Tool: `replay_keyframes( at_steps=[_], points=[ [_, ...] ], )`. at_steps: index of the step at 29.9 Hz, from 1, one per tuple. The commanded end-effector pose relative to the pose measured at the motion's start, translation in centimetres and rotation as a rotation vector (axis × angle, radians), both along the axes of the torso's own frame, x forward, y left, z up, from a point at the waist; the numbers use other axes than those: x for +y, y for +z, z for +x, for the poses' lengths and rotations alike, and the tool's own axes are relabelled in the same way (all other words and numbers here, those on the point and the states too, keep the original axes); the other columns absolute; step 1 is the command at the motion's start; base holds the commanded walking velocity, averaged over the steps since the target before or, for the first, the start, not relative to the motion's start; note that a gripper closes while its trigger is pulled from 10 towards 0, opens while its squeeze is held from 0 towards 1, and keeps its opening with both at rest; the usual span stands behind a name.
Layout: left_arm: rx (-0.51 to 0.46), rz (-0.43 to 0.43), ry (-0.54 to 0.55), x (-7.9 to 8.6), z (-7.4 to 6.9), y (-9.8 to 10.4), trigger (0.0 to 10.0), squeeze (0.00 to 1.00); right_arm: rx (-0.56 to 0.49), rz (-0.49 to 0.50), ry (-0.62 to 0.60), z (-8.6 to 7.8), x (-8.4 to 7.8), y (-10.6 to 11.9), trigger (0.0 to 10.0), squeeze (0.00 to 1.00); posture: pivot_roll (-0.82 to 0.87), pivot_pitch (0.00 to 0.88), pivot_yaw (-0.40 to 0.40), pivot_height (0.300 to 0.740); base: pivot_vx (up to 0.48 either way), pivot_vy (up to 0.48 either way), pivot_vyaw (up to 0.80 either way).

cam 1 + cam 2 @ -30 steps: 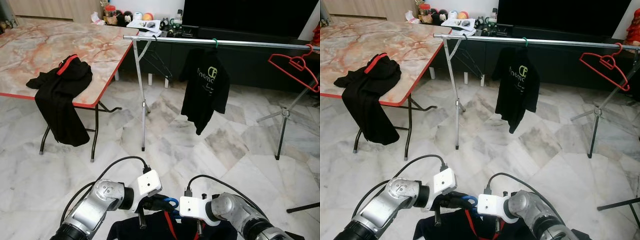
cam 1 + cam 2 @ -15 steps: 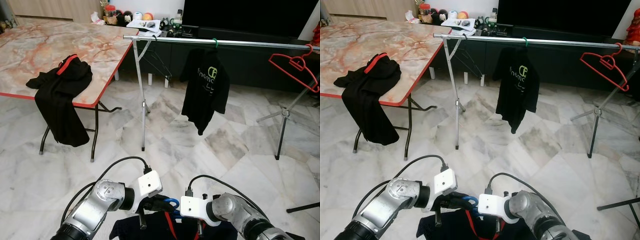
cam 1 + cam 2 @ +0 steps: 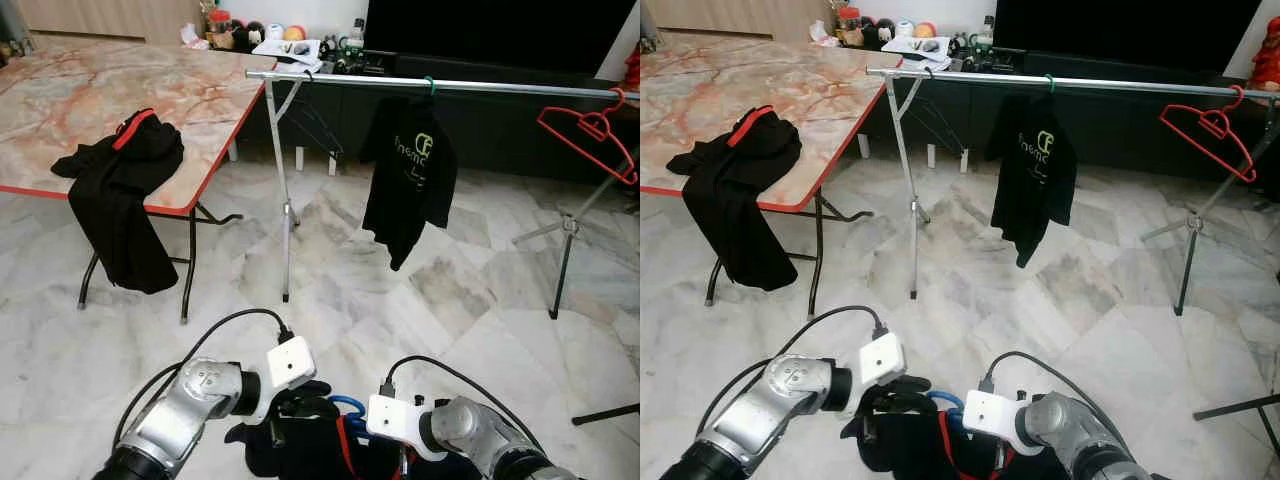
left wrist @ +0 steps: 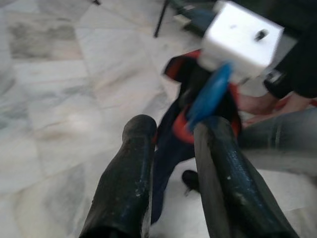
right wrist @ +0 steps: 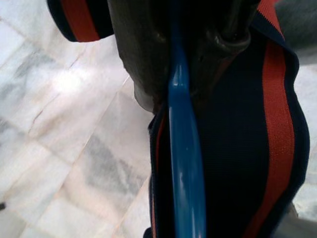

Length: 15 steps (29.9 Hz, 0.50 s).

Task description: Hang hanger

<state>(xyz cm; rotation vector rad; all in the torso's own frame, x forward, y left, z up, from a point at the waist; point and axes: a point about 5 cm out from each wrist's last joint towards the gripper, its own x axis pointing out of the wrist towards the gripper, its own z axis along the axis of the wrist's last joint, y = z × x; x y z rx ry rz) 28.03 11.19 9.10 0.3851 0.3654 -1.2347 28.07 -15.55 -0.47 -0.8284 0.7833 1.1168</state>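
The blue hanger [image 3: 345, 408] with its dark shirt [image 3: 910, 445] is low, far from the rail [image 3: 440, 85], pinched in the right end effector [image 5: 188, 64]; the left end effector [image 4: 173, 134] is open beside it, so hanging is left.

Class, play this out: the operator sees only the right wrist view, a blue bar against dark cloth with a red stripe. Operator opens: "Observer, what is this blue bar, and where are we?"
Observer: It is a blue hanger carrying a dark garment, held low over the marble floor between both grippers.
Operator: Where is the rail?
Observer: A silver rail runs across the room ahead, well above the grippers.
Operator: Anything on it already?
Observer: A black T-shirt near the middle and a bare red hanger at its right end.
Operator: What is the left gripper doing?
Observer: The left gripper is open, fingers either side of the blue hanger's hook.
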Motion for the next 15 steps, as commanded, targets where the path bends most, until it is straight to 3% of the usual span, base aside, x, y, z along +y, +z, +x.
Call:
replay_keyframes(
  at_steps=[1, 7, 8, 10, 11, 12, 14, 15],
  points=[
    [-0.004, 0.014, 0.008, 0.4, 0.2, 0.2, 10.0, 1.00, 0.010, 0.004, -0.023, -0.3, -0.4, -0.3, 0.0, 0.00, 0.03, 0.103, -0.056, 0.740, 0.000, 0.000, 0.00],
    [-0.034, 0.045, 0.070, 2.2, 0.9, 0.6, 10.0, 1.00, -0.038, 0.012, -0.139, -0.1, -0.8, -0.5, 0.0, 0.00, 0.03, 0.105, -0.055, 0.740, 0.000, 0.000, 0.00],
    [-0.062, 0.055, 0.112, 2.6, 1.3, 0.7, 10.0, 1.00, -0.067, 0.022, -0.214, 0.2, -1.0, -0.4, 0.0, 0.00, 0.02, 0.108, -0.057, 0.740, 0.000, 0.000, 0.00],
    [-0.177, 0.104, 0.284, 4.2, 2.8, 0.7, 10.0, 1.00, -0.202, 0.069, -0.535, 1.6, -2.2, 0.3, 0.0, 0.00, 0.03, 0.112, -0.057, 0.740, 0.000, 0.000, 0.00],
    [-0.212, 0.121, 0.351, 4.8, 3.3, 0.7, 10.0, 0.89, -0.237, 0.093, -0.671, 2.0, -2.8, 0.5, 0.0, 0.00, 0.03, 0.114, -0.053, 0.740, 0.000, 0.000, 0.00],
    [-0.239, 0.132, 0.430, 5.4, 3.7, 0.6, 10.0, 0.00, -0.272, 0.148, -0.855, 2.2, -3.5, 0.7, 0.0, 0.00, 0.02, 0.117, -0.050, 0.740, 0.000, 0.000, 0.00],
    [-0.244, 0.131, 0.454, 5.6, 3.7, 0.6, 10.0, 0.00, -0.284, 0.173, -0.922, 2.3, -3.8, 0.8, 0.0, 0.00, 0.02, 0.118, -0.048, 0.740, 0.000, 0.000, 0.00],
    [-0.271, 0.126, 0.503, 5.8, 3.8, 0.5, 10.0, 0.00, -0.341, 0.245, -1.128, 2.5, -4.7, 1.1, 0.0, 0.00, 0.02, 0.121, -0.044, 0.740, 0.000, 0.000, 0.00]
  ],
)
